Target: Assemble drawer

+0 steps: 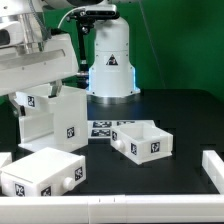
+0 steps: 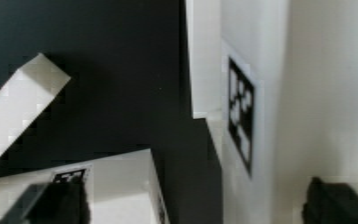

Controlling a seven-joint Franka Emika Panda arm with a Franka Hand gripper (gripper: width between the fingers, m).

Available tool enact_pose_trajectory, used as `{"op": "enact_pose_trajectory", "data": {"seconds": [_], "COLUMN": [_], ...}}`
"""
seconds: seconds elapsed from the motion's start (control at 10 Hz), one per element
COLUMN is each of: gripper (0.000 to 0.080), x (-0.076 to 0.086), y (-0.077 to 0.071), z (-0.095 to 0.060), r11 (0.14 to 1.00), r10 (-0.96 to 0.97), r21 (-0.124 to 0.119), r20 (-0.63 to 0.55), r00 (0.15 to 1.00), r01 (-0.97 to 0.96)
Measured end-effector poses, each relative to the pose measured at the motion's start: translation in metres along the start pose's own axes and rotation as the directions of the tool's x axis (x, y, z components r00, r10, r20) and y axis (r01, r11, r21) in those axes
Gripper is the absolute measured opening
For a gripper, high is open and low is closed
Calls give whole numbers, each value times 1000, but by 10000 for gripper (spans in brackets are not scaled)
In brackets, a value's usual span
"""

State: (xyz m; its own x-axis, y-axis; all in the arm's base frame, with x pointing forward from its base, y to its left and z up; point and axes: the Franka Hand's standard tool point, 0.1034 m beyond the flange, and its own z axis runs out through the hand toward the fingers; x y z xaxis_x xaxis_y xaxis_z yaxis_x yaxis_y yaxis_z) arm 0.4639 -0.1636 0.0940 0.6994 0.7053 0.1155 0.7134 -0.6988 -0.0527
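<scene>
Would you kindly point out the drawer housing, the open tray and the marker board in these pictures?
drawer housing [image 1: 58,115]: exterior view, on its camera-facing wall.
open tray [image 1: 150,148]: exterior view, on its tagged outer wall.
marker board [image 1: 101,128]: exterior view, on its printed top face.

A large white plastic cube-shaped housing [image 1: 52,118], tagged in black and white, is stood by the black table's [image 1: 185,110] edge on the exterior view's left. One small white tray [image 1: 140,138] is set mid-table, open upward; a second tray [image 1: 42,172] is laid at the near left corner.
</scene>
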Motion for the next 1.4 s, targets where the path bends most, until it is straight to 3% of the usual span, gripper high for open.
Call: {"op": "enact_pose_trajectory", "data": {"seconds": [0.2,0.3,0.4,0.5,0.8,1.0,1.2,1.4], "gripper": [284,148,148,35,35,35,35,35], "x": [0,-1,0,-1,-1,6,35,77], "y": [0,0,0,1,1,-1,-7,-5], "z": [0,0,0,0,0,-13,-52,-76], "r11": [1000,1000,1000,1000,1000,994,978,945], "r10": [1,1,1,1,3,108,208,326], "r21": [0,0,0,-1,-1,3,8,12], "r20": [0,0,0,0,0,12,38,37], "r00": [1000,1000,1000,1000,1000,994,977,945], "r01": [-1,-1,-1,-1,-3,-108,-208,-326]}}
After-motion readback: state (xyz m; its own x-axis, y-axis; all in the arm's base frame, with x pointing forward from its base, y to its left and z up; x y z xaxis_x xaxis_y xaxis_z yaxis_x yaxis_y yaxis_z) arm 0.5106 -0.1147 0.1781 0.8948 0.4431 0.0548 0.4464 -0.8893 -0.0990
